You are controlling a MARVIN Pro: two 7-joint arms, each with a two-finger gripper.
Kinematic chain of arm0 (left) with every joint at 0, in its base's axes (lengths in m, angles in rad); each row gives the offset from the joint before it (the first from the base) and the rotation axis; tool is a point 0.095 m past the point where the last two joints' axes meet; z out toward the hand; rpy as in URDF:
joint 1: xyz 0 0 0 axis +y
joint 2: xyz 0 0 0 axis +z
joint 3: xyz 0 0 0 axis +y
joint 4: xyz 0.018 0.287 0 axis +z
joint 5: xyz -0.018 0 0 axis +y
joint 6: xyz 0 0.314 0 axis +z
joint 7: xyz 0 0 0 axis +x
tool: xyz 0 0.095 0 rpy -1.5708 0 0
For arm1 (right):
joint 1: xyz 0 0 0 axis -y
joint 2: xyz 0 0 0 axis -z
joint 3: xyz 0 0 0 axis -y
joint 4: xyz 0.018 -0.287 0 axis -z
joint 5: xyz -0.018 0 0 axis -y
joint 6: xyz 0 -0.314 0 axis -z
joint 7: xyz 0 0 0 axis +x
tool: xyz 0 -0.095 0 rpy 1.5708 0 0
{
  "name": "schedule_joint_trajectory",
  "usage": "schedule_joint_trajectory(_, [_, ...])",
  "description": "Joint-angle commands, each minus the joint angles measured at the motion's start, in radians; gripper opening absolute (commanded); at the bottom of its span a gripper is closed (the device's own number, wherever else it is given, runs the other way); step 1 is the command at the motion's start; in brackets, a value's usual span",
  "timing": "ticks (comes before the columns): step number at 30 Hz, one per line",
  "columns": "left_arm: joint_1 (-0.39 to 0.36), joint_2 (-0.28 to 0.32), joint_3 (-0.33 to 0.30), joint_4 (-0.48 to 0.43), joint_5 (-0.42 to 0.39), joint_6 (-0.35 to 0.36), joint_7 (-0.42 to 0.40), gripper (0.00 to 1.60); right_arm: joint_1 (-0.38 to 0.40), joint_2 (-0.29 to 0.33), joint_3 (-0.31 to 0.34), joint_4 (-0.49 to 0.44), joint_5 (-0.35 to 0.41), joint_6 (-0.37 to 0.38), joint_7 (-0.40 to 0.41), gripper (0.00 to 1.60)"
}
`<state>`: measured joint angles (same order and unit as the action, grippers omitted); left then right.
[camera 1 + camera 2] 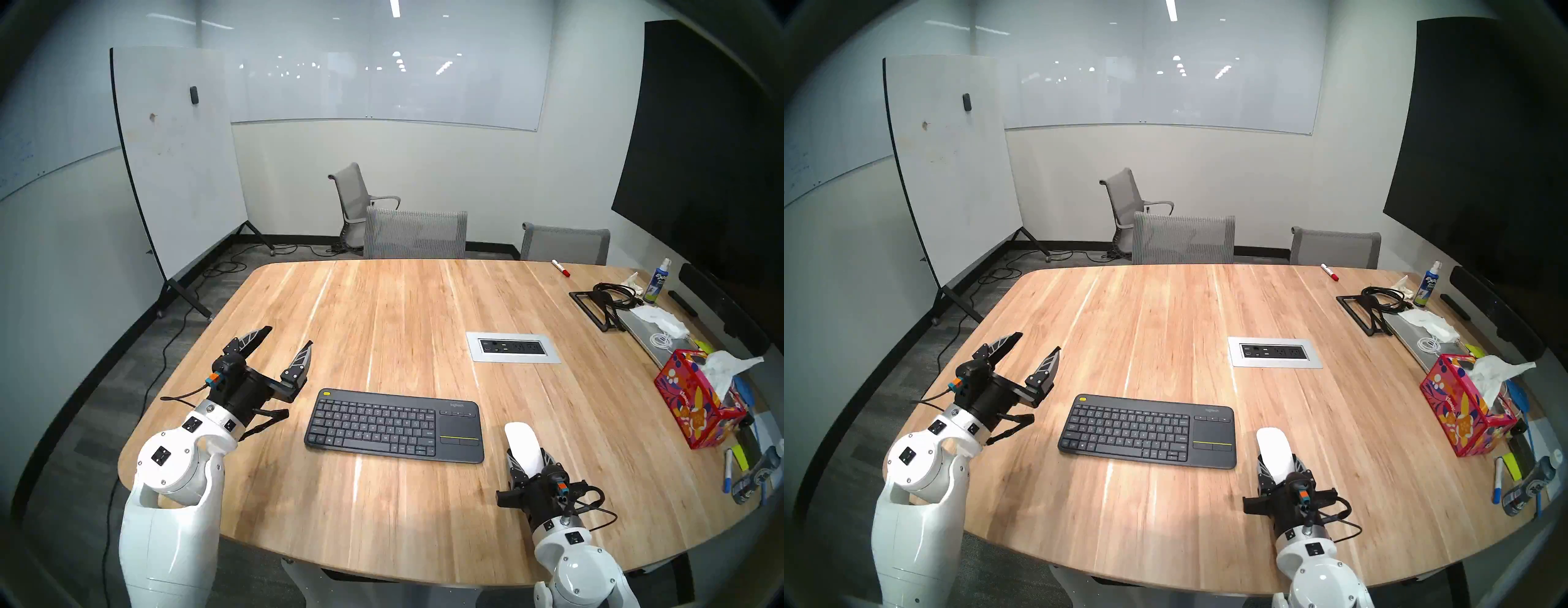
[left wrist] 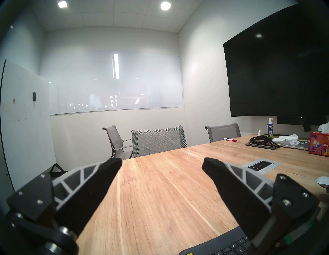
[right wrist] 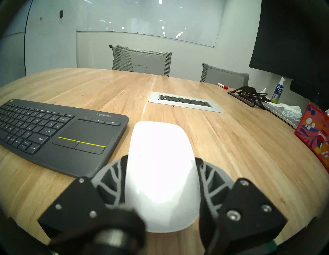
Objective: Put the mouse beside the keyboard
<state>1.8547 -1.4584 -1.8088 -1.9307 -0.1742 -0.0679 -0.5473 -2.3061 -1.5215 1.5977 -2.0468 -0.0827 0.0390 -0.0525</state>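
The glossy white mouse (image 1: 522, 439) (image 1: 1272, 446) (image 3: 160, 142) lies just right of the touchpad end of the dark grey keyboard (image 1: 382, 422) (image 1: 1136, 426) (image 3: 53, 128), with a narrow gap between them. My right gripper (image 1: 528, 460) (image 1: 1280, 463) (image 3: 161, 161) is shut on the mouse's near half, one finger on each side. Whether the mouse rests on the table (image 1: 382, 509) or hangs just above it, I cannot tell. My left gripper (image 1: 288, 337) (image 1: 1038, 343) (image 2: 162, 163) hovers open and empty left of the keyboard, whose corner (image 2: 222, 247) shows in the left wrist view.
A silver-framed socket panel (image 1: 512, 347) is set into the table behind the mouse. At the right edge stand a red tissue box (image 1: 695, 403), a laptop stand with cables (image 1: 602, 301), a spray bottle (image 1: 655, 282) and a red marker (image 1: 560, 268). Grey chairs (image 1: 415, 233) line the far side.
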Motion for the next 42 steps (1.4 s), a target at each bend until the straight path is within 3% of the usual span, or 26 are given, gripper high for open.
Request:
schedule_joint_trajectory(1, [0.001,0.000,-0.002,-0.026,0.003,-0.006,0.001,1.60,0.030,-0.003,0.002,0.007,0.027,0.019,0.017,0.00])
schedule_joint_trajectory(42, [0.001,0.000,-0.002,-0.026,0.003,-0.006,0.001,1.60,0.141,-0.032,-0.008,0.083,0.018,0.094,-0.015,0.00])
